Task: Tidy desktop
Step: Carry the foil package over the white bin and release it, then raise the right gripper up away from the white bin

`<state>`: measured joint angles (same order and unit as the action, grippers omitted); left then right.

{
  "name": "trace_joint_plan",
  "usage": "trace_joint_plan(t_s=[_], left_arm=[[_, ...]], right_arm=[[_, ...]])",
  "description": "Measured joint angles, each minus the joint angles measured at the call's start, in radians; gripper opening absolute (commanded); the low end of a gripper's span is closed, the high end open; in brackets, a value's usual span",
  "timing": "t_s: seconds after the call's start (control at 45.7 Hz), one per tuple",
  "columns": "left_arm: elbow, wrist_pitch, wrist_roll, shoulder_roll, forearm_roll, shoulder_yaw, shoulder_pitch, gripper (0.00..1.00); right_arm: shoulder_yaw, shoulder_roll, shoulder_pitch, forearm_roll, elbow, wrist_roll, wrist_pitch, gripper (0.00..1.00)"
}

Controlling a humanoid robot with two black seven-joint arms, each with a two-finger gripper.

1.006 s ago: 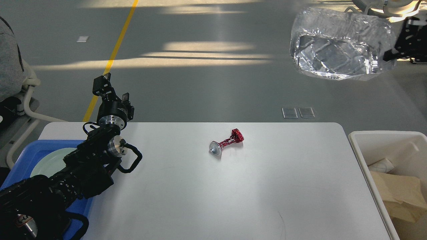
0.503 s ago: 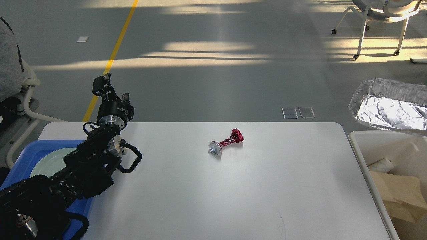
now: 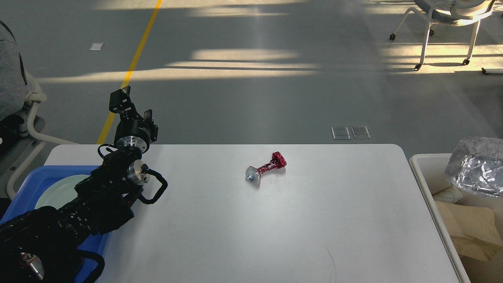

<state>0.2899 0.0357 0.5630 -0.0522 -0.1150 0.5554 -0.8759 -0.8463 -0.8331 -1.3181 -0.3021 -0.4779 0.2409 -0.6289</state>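
- The left arm (image 3: 90, 200) enters from the lower left corner and rises over the blue tray (image 3: 29, 181), its wrist bent upward so the left gripper (image 3: 131, 108) stands past the far left edge of the desktop (image 3: 275, 220), over the floor.
- The left gripper's two fingers stand apart with a clear gap between them, and nothing is held.
- Below and behind the gripper, a pale green plate (image 3: 59, 190) lies in the tray, largely hidden by the arm; the tray is cut off by the picture's left edge.
- Well to the gripper's right, near the desktop's far middle, lies a crushed red can (image 3: 267, 168), its silver end toward the camera.
- Far right of the gripper, a white bin (image 3: 426, 173) stands just beside the desktop's right edge, cut off by the frame, holding brown paper (image 3: 471, 232) and a crumpled foil tray (image 3: 477, 167) at its rim.
- The right gripper is out of view.
- Half a second ago the foil tray hung higher, above the bin; now it has dropped to the bin's top. The left arm has kept its pose, and the can has not moved.
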Motion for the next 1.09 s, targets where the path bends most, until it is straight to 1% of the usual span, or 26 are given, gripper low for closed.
trace_joint_plan(t_s=[0.109,0.219,0.263,0.306,0.328,0.525,0.678,0.875,0.941,1.094], left_arm=[[0.0,0.0,0.0,0.0,0.0,0.0,0.0,0.96],[0.0,0.0,0.0,0.0,0.0,0.0,0.0,0.96],[0.0,0.0,0.0,0.0,0.0,0.0,0.0,0.96],[0.0,0.0,0.0,0.0,0.0,0.0,0.0,0.96],[0.0,0.0,0.0,0.0,0.0,0.0,0.0,0.96],[0.0,0.0,0.0,0.0,0.0,0.0,0.0,0.96],[0.0,-0.001,0.0,0.0,0.0,0.0,0.0,0.96],[0.0,-0.001,0.0,0.0,0.0,0.0,0.0,0.96],[0.0,-0.001,0.0,0.0,0.0,0.0,0.0,0.96],[0.0,0.0,0.0,0.0,0.0,0.0,0.0,0.96]], right_arm=[[-0.001,0.003,0.004,0.001,-0.004,0.0,0.0,0.67],[-0.001,0.006,0.004,0.001,-0.005,0.0,0.0,0.79],[0.0,0.007,0.004,0.001,-0.005,-0.001,0.0,0.88],[0.001,0.008,0.001,0.001,-0.005,-0.001,0.001,0.98],[0.002,0.009,-0.002,0.001,-0.005,-0.002,0.001,1.0],[0.021,0.02,-0.062,0.035,-0.019,-0.004,0.0,1.0],[0.027,0.052,-0.2,0.126,-0.081,-0.004,-0.007,1.0],[0.048,0.123,-0.434,0.258,-0.155,-0.003,-0.02,1.0],[0.061,0.149,-0.511,0.311,-0.184,-0.002,-0.044,1.0],[0.072,0.175,-0.72,0.42,-0.269,-0.001,-0.145,1.0]])
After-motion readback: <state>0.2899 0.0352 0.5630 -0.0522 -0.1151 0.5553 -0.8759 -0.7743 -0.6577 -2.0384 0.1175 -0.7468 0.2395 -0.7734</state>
